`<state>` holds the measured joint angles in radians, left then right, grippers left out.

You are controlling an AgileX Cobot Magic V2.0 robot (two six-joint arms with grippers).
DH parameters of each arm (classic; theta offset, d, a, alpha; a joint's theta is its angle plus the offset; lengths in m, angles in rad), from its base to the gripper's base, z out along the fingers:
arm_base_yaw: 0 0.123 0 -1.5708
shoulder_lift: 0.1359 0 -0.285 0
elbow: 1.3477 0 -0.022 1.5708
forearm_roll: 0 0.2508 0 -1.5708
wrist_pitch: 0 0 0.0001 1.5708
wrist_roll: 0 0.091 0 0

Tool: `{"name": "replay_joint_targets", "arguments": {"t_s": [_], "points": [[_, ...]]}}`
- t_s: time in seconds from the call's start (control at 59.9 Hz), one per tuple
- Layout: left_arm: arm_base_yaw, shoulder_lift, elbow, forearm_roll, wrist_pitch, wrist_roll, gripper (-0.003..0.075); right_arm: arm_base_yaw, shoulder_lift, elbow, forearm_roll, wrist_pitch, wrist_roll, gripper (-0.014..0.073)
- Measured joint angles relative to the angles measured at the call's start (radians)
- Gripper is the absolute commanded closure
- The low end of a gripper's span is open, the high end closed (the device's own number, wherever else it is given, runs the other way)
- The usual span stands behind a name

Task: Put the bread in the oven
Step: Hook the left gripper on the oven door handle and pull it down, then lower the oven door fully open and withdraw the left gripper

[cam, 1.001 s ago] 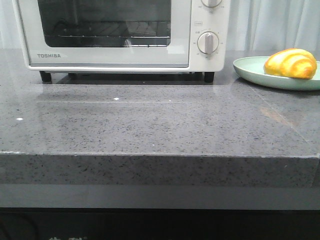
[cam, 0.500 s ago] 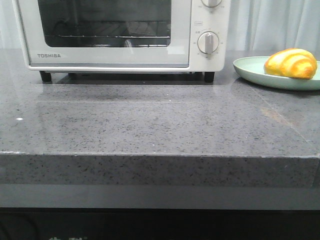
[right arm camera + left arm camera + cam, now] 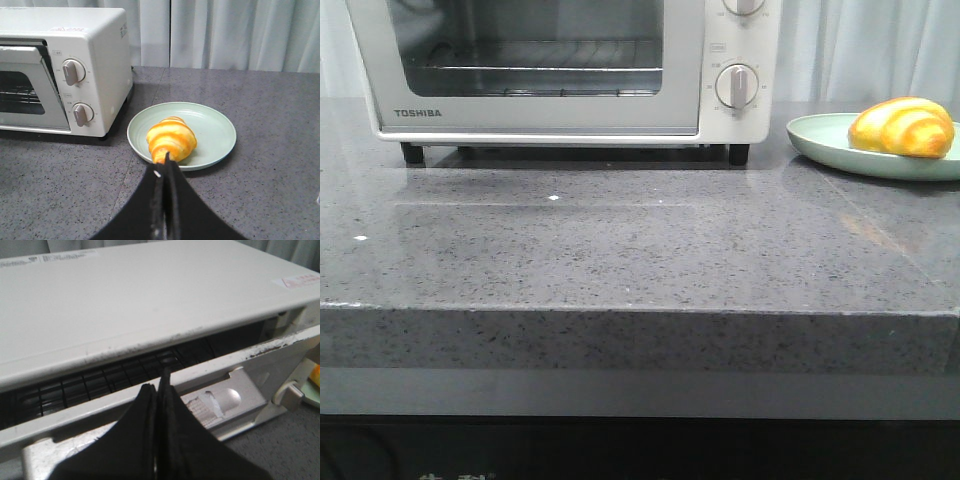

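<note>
The white TOSHIBA oven [image 3: 540,115] stands at the back left of the grey counter. Its glass door [image 3: 225,400] is ajar at the top, and the wire rack [image 3: 100,385] shows through the gap. My left gripper [image 3: 159,384] is shut, its tips at the door's top edge with nothing seen between them. The bread [image 3: 902,127], a golden striped roll, lies on a pale green plate [image 3: 820,140] to the right of the oven. In the right wrist view my right gripper [image 3: 167,159] is shut and empty, well above and away from the bread [image 3: 172,136] on the plate [image 3: 210,125].
Two dial knobs [image 3: 74,71] sit on the oven's right panel. Pale curtains [image 3: 225,30] hang behind the counter. The counter's front edge [image 3: 640,312] runs across the front view, with bare grey stone between it and the oven.
The oven door has tilted outward at its top: its window looks lighter and the TOSHIBA label sits slightly lower. Bread and plate have not moved.
</note>
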<state>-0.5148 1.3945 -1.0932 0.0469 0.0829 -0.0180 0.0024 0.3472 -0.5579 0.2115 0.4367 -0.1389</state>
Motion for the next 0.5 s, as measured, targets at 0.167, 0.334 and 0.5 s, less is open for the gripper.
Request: {"name": "replay_joint_targets", "arguments": {"t_s": [0.167,0.334,0.5], "points": [[-0.048,-0.09,0.129,-0.009,-0.012,0.0,0.0741,0.0,0.0,0.0,0.001,0.0,0.0,0.066],[-0.06,-0.179,0.268,-0.052,-0.055,0.0,0.0741,0.0,0.0,0.0,0.001,0.0,0.0,0.066],[0.01,-0.263,0.295,-0.061,-0.04,0.0,0.0741,0.0,0.0,0.0,0.001,0.0,0.0,0.066]]}}
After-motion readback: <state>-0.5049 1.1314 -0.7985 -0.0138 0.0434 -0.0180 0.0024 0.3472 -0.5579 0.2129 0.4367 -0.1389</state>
